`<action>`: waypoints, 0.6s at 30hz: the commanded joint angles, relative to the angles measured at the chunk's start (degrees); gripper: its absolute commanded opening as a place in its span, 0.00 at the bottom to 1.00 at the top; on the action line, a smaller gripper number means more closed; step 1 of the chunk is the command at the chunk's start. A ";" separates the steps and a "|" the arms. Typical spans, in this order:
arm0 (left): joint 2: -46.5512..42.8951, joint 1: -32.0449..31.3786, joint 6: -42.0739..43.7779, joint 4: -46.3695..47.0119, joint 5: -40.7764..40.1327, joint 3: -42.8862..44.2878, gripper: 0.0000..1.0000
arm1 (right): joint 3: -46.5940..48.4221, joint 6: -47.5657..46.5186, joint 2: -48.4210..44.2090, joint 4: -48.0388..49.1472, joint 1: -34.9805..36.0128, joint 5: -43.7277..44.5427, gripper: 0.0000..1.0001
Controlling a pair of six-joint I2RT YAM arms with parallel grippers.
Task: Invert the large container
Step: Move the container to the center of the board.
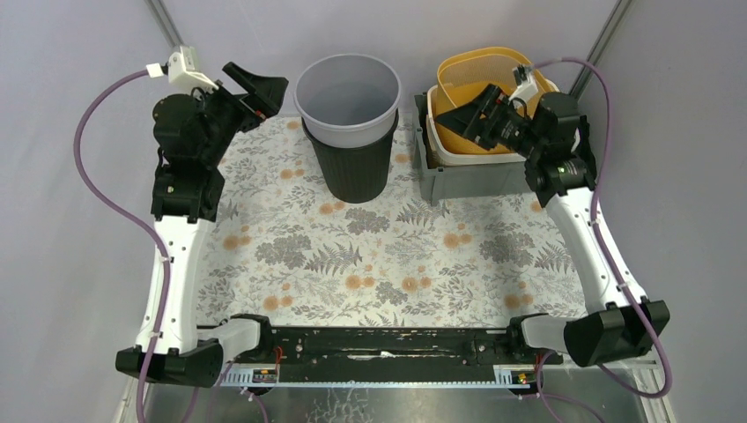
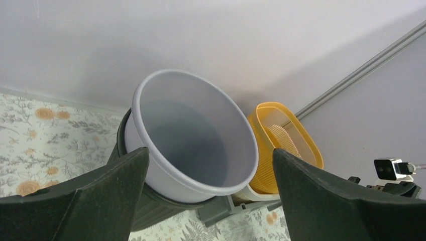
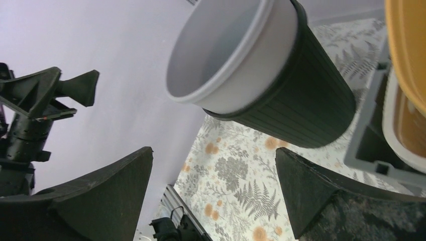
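My left claw (image 1: 262, 90) and right claw (image 1: 467, 113) both gape open and empty, flanking the upright black bin (image 1: 357, 169) with its nested grey tub (image 1: 345, 129), touching neither.

A grey crate (image 1: 467, 182) stands on the counter, and inside it sits a white tub (image 1: 434, 119) holding a yellow mesh basket (image 1: 480, 63) that rises above the tub's rim. A cloth (image 1: 396, 256) printed with grey ferns and orange flowers lies under the crate and spreads out to its left and toward the near side. Behind the crate is a plain lavender wall (image 1: 396, 26), with a slanted metal rail (image 1: 608, 35) just to the crate's right.
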 commanded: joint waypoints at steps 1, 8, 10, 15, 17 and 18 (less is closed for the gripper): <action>3.04 0.56 2.85 -5.56 0.93 4.38 1.00 | 7.78 2.58 3.50 5.36 2.15 -0.74 0.99; 5.17 1.66 3.17 -7.58 2.33 4.35 1.00 | 17.05 -2.29 9.54 -2.88 3.16 1.16 0.99; 5.65 1.83 3.09 -8.78 1.61 4.89 1.00 | 17.37 -2.33 9.60 -3.38 3.16 1.54 0.99; 7.72 2.17 1.58 -8.41 0.29 6.17 1.00 | 13.25 -0.21 8.82 2.78 3.10 -0.31 0.99; 10.37 2.17 1.57 -10.33 0.51 9.33 1.00 | 14.41 -1.00 9.33 0.73 3.16 0.29 0.99; 11.73 2.20 1.67 -11.64 0.62 10.88 1.00 | 14.77 -1.09 9.45 0.11 3.11 0.79 0.99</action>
